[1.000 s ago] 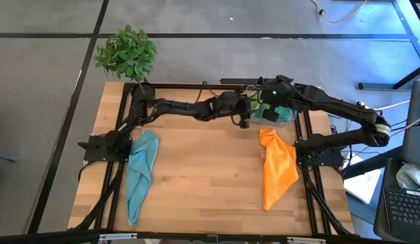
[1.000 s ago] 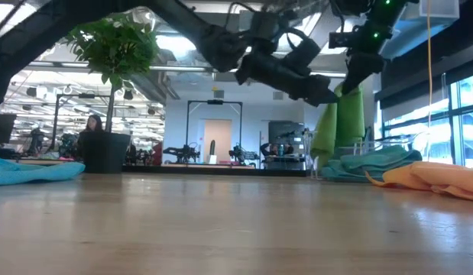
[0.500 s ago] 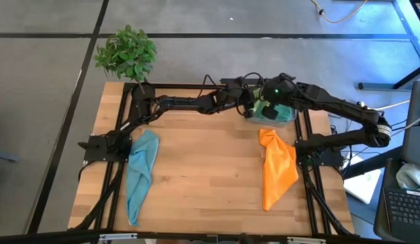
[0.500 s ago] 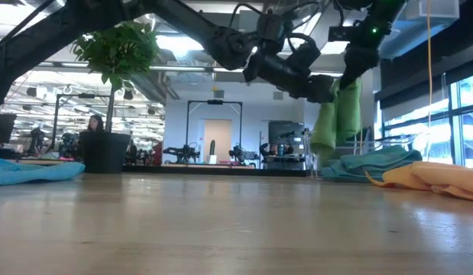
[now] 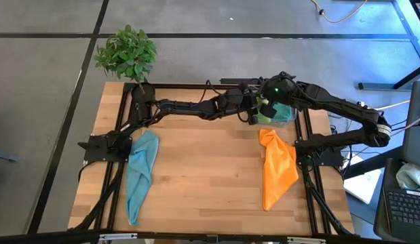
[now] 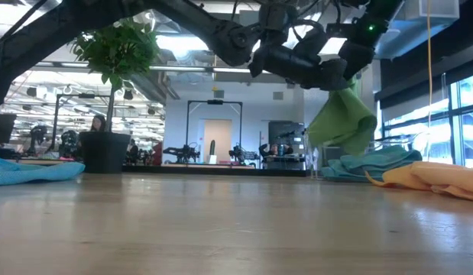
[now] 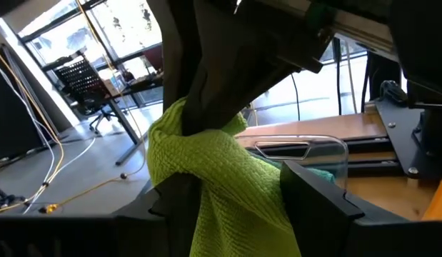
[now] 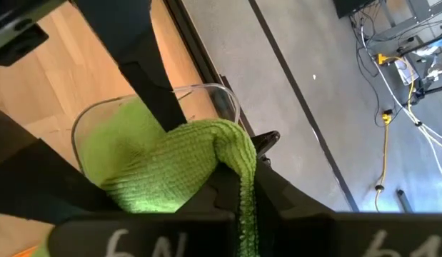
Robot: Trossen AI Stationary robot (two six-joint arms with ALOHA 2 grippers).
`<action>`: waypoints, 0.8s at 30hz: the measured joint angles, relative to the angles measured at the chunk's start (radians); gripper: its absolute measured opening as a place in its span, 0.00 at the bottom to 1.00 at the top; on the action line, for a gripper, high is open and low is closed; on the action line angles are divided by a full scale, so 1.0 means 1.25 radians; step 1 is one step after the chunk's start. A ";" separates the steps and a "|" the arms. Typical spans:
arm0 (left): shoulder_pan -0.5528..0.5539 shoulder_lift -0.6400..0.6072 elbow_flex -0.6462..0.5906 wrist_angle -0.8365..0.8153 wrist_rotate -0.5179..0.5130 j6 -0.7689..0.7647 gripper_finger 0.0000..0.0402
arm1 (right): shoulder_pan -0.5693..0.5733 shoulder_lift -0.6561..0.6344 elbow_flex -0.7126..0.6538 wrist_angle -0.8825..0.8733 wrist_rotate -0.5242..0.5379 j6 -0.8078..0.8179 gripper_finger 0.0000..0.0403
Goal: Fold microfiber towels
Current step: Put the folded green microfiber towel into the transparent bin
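A lime green towel hangs above the clear bin at the table's far right, held by my right gripper. My right gripper is shut on its top. My left gripper reaches in from the table's left and is part open around the towel just below. A teal towel lies in the bin. An orange towel lies on the table at the right and a light blue one at the left. My left gripper has a bunched part of the green towel between its two fingers, coming level from the table's left. How many layers it holds, I cannot tell. The towel is clear of the table and bin. My right gripper pinches a folded upper edge of the green towel from above, fingers pointing down. The towel hangs below it in a wide, slack bunch, clear of the bin.
A potted plant stands at the table's far left corner. The bin's rim is right under the towel. Bare wood lies between the light blue and orange towels. A person sits far off in the room behind.
My left gripper has gone up a little, by the green towel under my right gripper. The towel hung long and narrow; it is now drawn up into a shorter, wider bunch.
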 joint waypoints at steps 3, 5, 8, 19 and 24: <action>0.000 0.000 0.000 0.002 0.000 -0.006 0.46 | 0.000 0.000 0.000 0.003 0.001 -0.002 0.03; 0.001 0.000 0.000 -0.008 -0.001 -0.020 0.46 | 0.000 0.000 0.000 0.002 0.001 -0.011 0.03; 0.006 0.000 0.000 -0.017 0.000 -0.039 0.46 | 0.000 0.000 0.000 0.004 0.001 -0.018 0.03; 0.019 0.000 0.000 -0.033 0.067 -0.093 0.46 | 0.000 -0.004 0.000 0.004 0.030 -0.024 0.03; 0.004 0.000 0.001 -0.079 0.093 -0.125 0.46 | 0.000 -0.004 0.000 -0.006 0.072 -0.021 0.03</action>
